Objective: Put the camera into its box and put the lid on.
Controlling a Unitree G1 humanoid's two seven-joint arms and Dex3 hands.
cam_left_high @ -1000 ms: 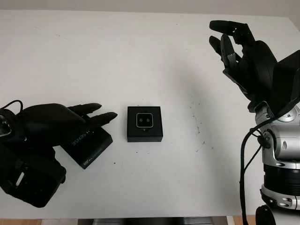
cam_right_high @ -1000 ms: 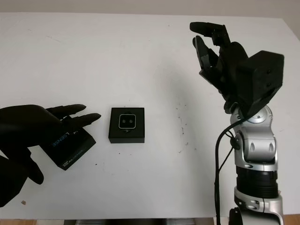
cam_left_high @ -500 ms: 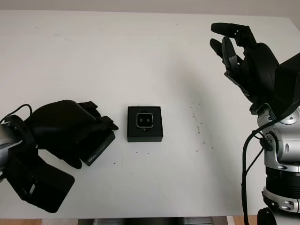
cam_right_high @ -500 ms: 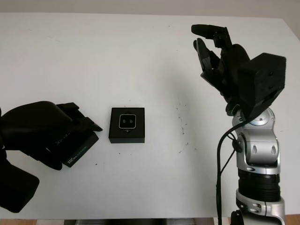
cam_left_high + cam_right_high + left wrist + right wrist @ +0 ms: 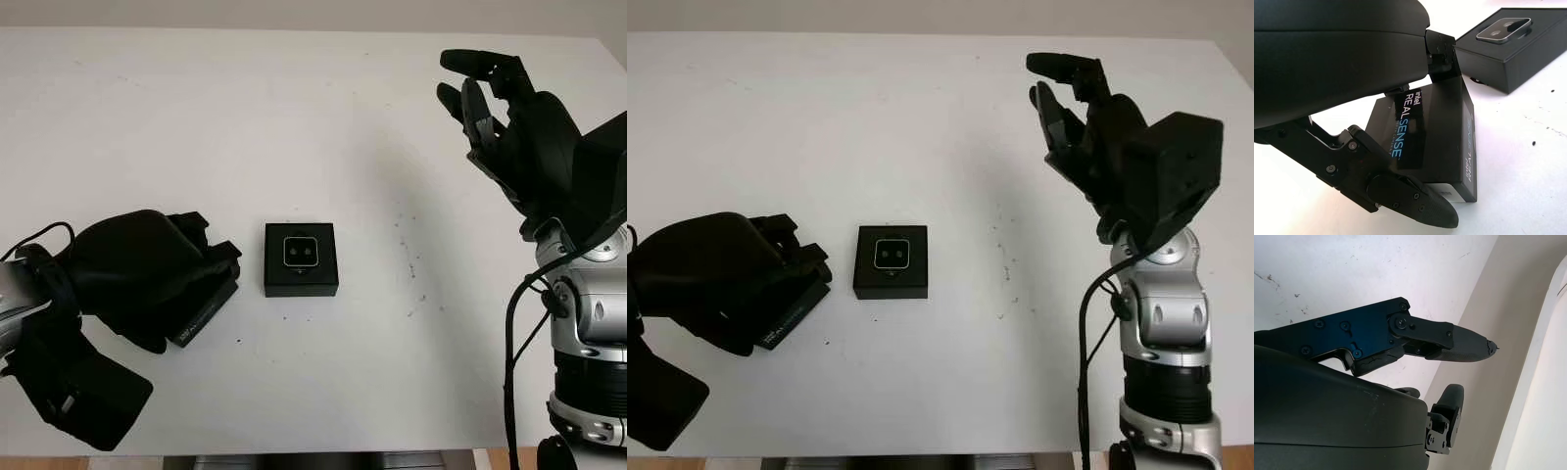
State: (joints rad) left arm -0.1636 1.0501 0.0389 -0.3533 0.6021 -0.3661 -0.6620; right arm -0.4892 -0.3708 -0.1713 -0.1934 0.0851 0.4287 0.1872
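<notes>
The left hand [image 5: 147, 269] has curled down onto the lid [image 5: 1442, 132], gripping it to lift over the camera [image 5: 300, 252] seated in its box [image 5: 301, 279], while the right hand [image 5: 514, 122] hovers empty, uncurled.

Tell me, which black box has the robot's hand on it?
The flat black cardboard lid printed REALSENSE, under the left hand. The other black box sits untouched beside it, holding the silver camera.

Since a second ago the left hand [image 5: 147, 269] has been curled down from lying extended over the lid [image 5: 1442, 142] to a closed grasp on it, fingers [image 5: 1415, 203] wrapped under its edge.
</notes>
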